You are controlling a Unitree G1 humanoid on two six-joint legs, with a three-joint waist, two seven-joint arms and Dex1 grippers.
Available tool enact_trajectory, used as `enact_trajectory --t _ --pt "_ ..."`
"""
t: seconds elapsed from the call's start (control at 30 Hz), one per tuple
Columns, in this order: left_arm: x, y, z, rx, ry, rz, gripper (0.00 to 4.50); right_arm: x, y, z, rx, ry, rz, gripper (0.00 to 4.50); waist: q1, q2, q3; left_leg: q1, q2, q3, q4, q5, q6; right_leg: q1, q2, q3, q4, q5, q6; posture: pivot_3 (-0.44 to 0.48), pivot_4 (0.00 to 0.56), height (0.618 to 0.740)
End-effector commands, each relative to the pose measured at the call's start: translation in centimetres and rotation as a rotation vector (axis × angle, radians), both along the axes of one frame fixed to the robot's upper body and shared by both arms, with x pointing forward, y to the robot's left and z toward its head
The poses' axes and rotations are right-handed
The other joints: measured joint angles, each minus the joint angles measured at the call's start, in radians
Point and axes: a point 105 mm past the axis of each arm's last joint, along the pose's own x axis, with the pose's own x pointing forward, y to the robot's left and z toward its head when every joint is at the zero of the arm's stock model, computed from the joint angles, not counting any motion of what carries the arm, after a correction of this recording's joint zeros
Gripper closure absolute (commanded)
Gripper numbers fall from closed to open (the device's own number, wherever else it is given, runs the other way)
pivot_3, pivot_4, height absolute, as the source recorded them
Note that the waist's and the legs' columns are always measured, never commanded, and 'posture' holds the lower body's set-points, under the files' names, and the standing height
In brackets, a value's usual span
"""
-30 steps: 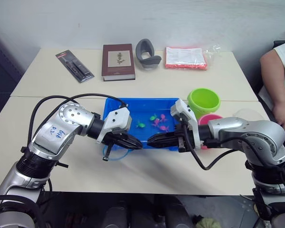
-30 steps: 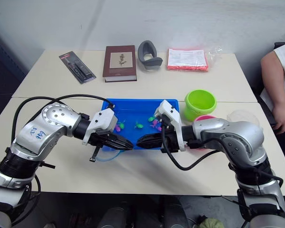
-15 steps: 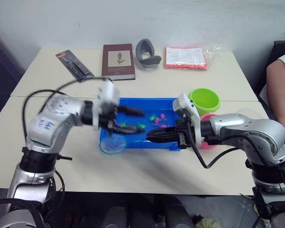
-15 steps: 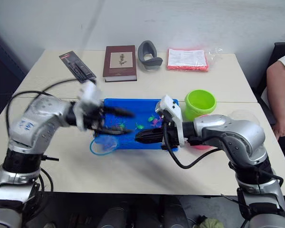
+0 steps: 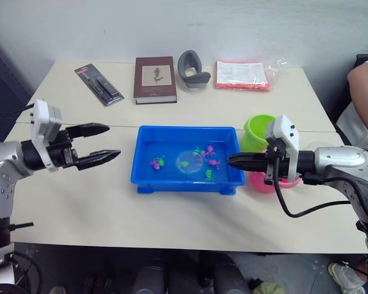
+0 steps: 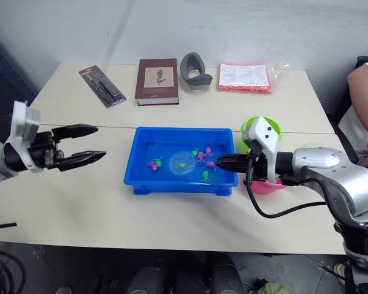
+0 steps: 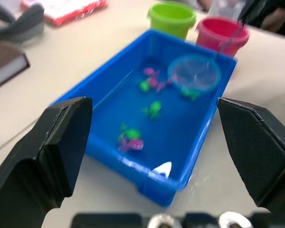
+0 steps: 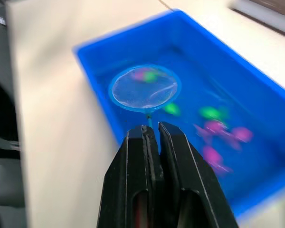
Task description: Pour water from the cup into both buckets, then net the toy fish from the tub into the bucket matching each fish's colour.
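The blue tub (image 5: 144, 174) sits mid-table with several tiny pink and green toy fish (image 5: 207, 160) in it. The net's blue hoop (image 5: 189, 162) hangs above the tub over them. My right gripper (image 5: 233, 160) is shut on the net's thin handle (image 8: 149, 117) at the tub's right end. My left gripper (image 5: 113, 140) hangs open and empty above the table, well left of the tub. The lime green bucket (image 5: 257, 130) and pink bucket (image 5: 260, 182) stand just right of the tub, behind my right gripper. A clear cup (image 5: 322, 145) peeks out behind my right forearm.
Along the far edge lie a black packaged tool (image 5: 98, 84), a brown book (image 5: 154, 78), a grey curved object (image 5: 191, 67) and a red-edged packet (image 5: 241, 75). A person's arm (image 5: 367, 86) is at the table's right edge.
My left gripper opened, let go of the net and drew back to the left. The right gripper now holds the net handle and has moved right, bringing the hoop over the tub.
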Motion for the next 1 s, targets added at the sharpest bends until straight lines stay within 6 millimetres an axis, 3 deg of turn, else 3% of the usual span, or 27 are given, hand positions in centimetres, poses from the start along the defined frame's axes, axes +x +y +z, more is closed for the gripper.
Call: enact_trajectory --t 0.03,0.27,0.4,0.53,1.0 --pt "-0.5 -0.6 0.5 0.036 -0.074 0.006 0.01 1.0 -0.4 0.6 -0.062 -0.098 -0.035 4.50 0.000 0.000 0.000 0.000 0.000 0.000 0.000 0.000 0.000 0.000 0.000 0.000 0.000 0.000 0.000 0.000 0.150 0.740" --pt "-1.0 -1.7 -0.2 -0.015 -0.042 0.012 0.01 2.3 -0.1 1.1 -0.202 -0.215 -0.050 4.50 -0.002 0.000 0.000 0.000 0.001 0.000 0.000 0.000 -0.001 -0.001 0.000 0.000 0.000 0.000 0.000 0.000 0.150 0.740" --pt "-0.9 -1.8 -0.5 -0.016 -0.040 0.019 0.01 1.2 1.8 1.2 0.011 0.020 -0.053 4.50 -0.002 0.000 0.000 0.000 0.001 0.000 0.000 0.000 -0.001 -0.001 0.000 0.000 0.000 0.000 0.000 0.000 0.150 0.740" --pt "-0.8 -2.1 -0.7 -0.013 -0.041 0.011 0.01 0.2 1.3 -0.2 0.000 0.241 -0.111 4.50 -0.001 0.000 0.000 0.000 0.001 0.000 0.000 0.000 -0.001 0.000 0.000 0.000 0.001 0.000 -0.001 0.000 0.150 0.740" --pt "-0.7 -3.1 -1.1 -0.012 -0.042 -0.029 0.01 0.0 0.9 -1.8 -0.041 0.402 -0.216 4.50 -0.003 0.000 0.000 0.000 0.001 0.000 -0.001 -0.001 0.000 -0.001 -0.001 0.000 0.000 0.000 -0.001 0.000 0.150 0.740"
